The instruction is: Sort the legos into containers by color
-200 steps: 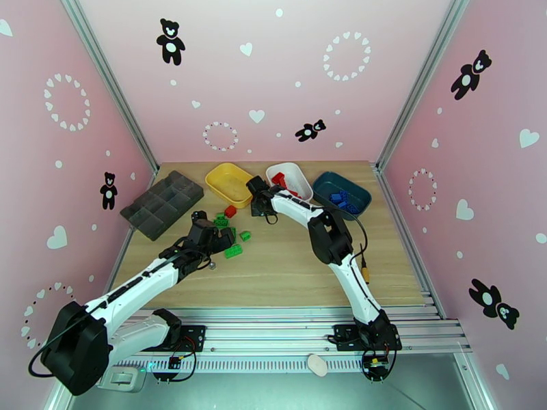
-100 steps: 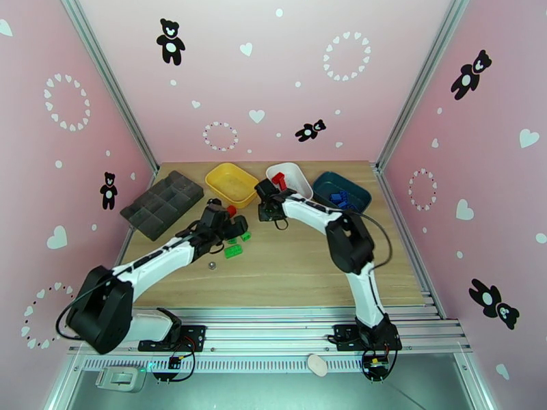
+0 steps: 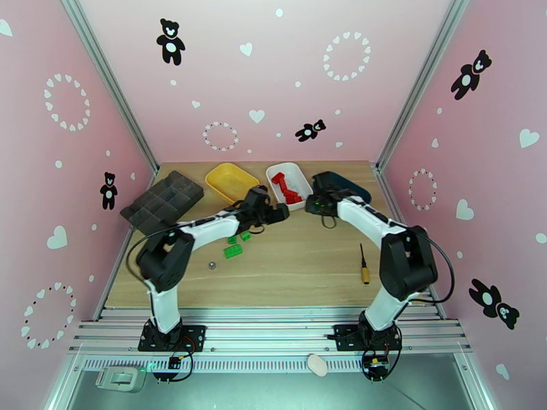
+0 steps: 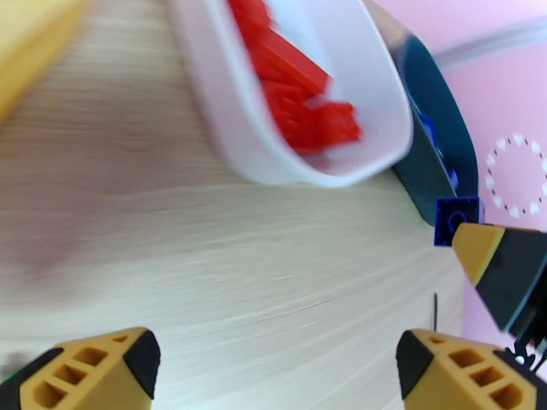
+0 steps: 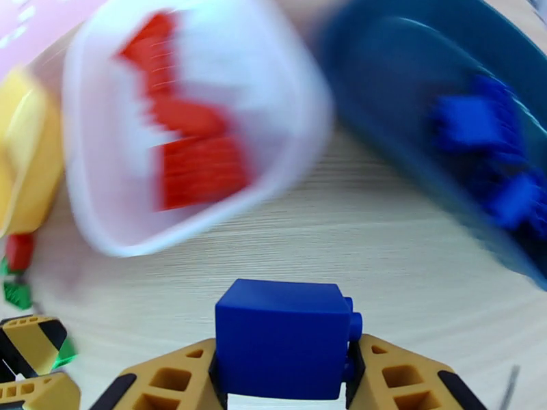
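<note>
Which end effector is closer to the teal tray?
Right. The right end effector, gripping a blue brick, is beside the teal tray; the left end effector is farther left, near the white tray.

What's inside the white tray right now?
The white tray holds red legos in a loose heap; no other colour shows. Bricks under the top ones are covered, so no exact count.

On my feed both arms are the same build: left arm (image 3: 208, 229) & right arm (image 3: 362, 213) have white shell links w/ chunky black joint housings; a thin black cable (image 3: 137, 240) loops off each; black base plates (image 3: 174, 335) at the bottom. Left gripper (image 4: 273, 357) fingers (image 4: 96, 367) are ochre plastic w/ black tips & hollow ribbed pockets; right gripper (image 5: 284, 380) same, ochre w/ black edging.
</note>
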Controlling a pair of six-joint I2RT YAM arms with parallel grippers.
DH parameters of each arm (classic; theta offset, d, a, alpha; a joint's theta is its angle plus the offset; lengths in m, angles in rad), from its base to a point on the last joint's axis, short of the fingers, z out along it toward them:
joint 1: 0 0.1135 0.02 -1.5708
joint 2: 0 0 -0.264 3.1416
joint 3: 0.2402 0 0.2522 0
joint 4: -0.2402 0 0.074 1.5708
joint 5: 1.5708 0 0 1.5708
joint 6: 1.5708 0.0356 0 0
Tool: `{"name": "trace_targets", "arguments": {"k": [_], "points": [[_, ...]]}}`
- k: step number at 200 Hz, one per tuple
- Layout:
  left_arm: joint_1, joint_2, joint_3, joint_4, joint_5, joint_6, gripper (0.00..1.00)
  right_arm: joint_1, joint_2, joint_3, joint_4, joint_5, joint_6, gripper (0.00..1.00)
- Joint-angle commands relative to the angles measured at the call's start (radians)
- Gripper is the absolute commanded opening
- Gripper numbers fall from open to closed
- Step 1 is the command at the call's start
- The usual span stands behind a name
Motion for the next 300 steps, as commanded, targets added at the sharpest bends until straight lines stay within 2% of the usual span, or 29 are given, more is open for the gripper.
{"name": "trace_targets", "arguments": {"k": [1, 27, 53, 92, 138, 163, 189, 246, 275, 300], "points": [[-0.039, 0.083, 0.134, -0.010, 0.070, -0.020, 0.97, -0.089, -0.061, -0.012, 0.008, -0.045, -0.034, 0.38], [-0.079, 0.171, 0.295, -0.063, 0.078, -0.018, 0.96, -0.183, -0.029, 0.032, 0.003, -0.066, -0.040, 0.39], [-0.087, 0.192, 0.359, -0.082, 0.079, -0.017, 0.96, -0.238, 0.054, 0.128, -0.032, -0.073, -0.045, 0.44], [-0.087, 0.099, 0.304, -0.137, -0.023, 0.049, 0.96, -0.263, 0.122, 0.217, -0.051, -0.082, -0.040, 0.61], [-0.071, -0.062, 0.170, -0.244, -0.251, 0.127, 0.94, -0.254, 0.076, 0.185, -0.017, -0.123, -0.027, 0.64], [-0.058, -0.135, 0.098, -0.311, -0.395, 0.160, 0.93, -0.214, 0.023, 0.136, 0.011, -0.140, -0.031, 0.62], [-0.028, -0.198, 0.013, -0.348, -0.485, 0.172, 0.88, -0.137, -0.018, 0.105, 0.023, -0.152, -0.041, 0.60], [0.103, -0.302, -0.168, -0.342, -0.512, 0.174, 0.80, 0.087, -0.038, 0.080, 0.040, -0.132, -0.040, 0.54], [0.166, -0.298, -0.188, -0.348, -0.522, 0.193, 0.78, 0.184, -0.027, 0.083, 0.052, -0.129, -0.026, 0.52], [0.208, -0.253, -0.162, -0.370, -0.515, 0.229, 0.75, 0.230, -0.019, 0.081, 0.063, -0.133, -0.009, 0.51]]}}
